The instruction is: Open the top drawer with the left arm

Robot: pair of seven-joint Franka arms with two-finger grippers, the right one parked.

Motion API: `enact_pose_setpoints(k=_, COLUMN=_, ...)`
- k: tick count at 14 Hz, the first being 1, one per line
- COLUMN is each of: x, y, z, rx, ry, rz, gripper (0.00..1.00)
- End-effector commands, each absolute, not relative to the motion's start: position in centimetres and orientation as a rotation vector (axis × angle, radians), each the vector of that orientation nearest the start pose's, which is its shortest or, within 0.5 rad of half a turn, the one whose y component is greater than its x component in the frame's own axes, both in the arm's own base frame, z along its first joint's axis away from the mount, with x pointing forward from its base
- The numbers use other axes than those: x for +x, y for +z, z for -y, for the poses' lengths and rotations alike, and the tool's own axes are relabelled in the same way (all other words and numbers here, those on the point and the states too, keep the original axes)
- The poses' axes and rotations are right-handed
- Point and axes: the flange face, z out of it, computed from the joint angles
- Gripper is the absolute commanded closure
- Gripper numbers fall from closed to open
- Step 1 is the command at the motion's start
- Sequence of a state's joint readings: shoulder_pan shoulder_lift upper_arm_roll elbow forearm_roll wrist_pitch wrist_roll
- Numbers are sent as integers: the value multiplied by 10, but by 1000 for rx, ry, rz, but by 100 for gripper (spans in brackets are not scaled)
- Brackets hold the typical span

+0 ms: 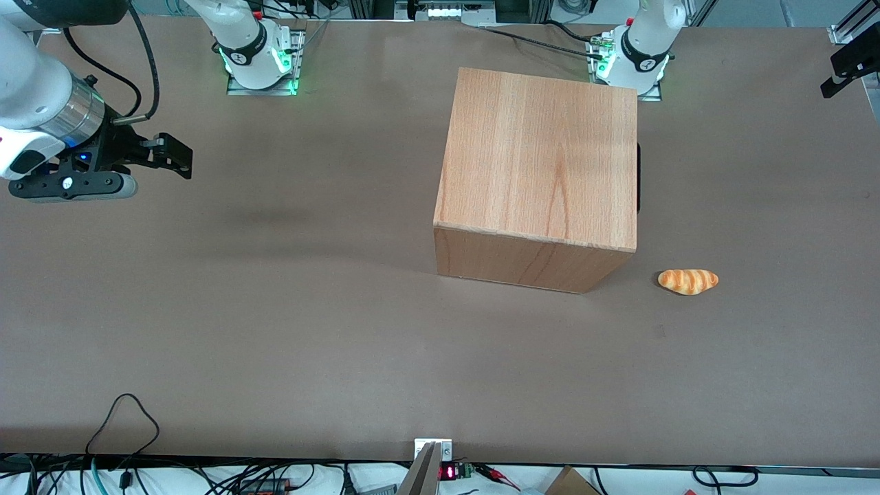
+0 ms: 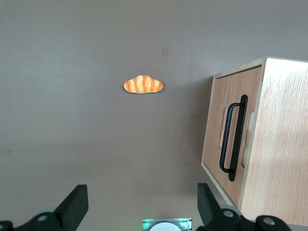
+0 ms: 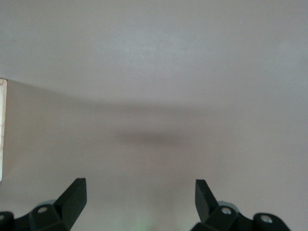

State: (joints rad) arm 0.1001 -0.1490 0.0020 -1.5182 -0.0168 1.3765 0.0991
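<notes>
Top drawer (image 2: 231, 139), shut in the wooden cabinet (image 1: 540, 165), sits beside my spread, empty pincer (image 2: 139, 207); its black handle (image 2: 234, 139) is narrow, so my fingers could miss; croissant (image 2: 143, 84) lies ahead.

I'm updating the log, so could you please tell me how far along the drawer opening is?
Nothing done yet: the top drawer sits shut. The left arm's claw hangs open above the table, apart from the black handle. Reaching, gripping and pulling remain.
</notes>
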Motion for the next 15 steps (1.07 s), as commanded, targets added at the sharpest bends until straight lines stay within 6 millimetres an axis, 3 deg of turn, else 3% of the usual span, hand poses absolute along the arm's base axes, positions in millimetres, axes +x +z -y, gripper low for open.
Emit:
enact_pose_setpoints(k=1, x=483, y=713, z=-44, rx=-3172, ry=5, rz=4, gripper=0)
enact_pose_setpoints(k=9, x=483, y=709, z=-58, rx=-3169, ry=17, rz=18, gripper=0)
enact_pose_setpoints(k=12, x=484, y=697, z=-91, rx=-3172, ry=37, rz=-46, gripper=0)
enact_pose_setpoints(k=15, x=491, y=673, z=-116, rx=-3171, ry=19, rz=-17, gripper=0)
